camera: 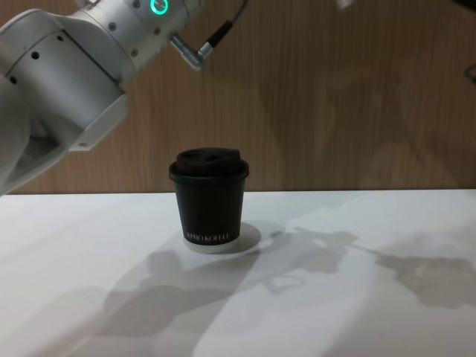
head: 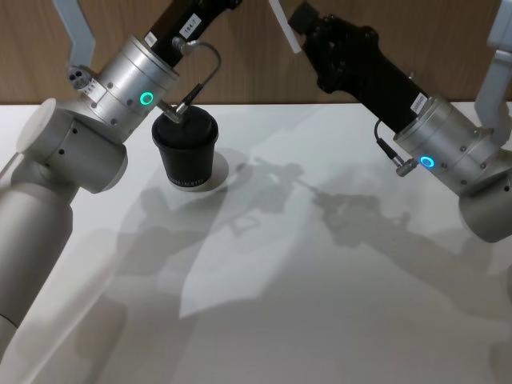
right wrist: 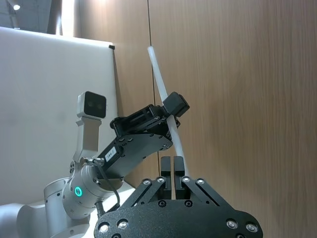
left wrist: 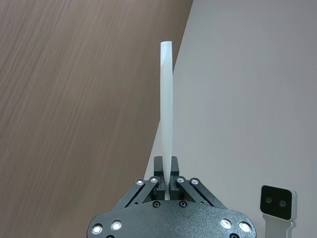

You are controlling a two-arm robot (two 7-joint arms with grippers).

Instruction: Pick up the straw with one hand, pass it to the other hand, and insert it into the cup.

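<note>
Straw (left wrist: 167, 109), thin, straight and white, stands pinched in the left claw (left wrist: 167, 168); right claw (right wrist: 171, 161) closed alongside.

White matte table (head: 320, 320), flat, unmarked. One cup (head: 188, 160) stands directly on it: black paper, black lid on, upright, white base rim flat against the surface, small white lettering low on its side. Table's far edge runs close behind the cup, meeting a wood-panel wall (camera: 357, 111). Grey shadows (head: 264, 200) lie across the surface to the cup's right and in front of it.
</note>
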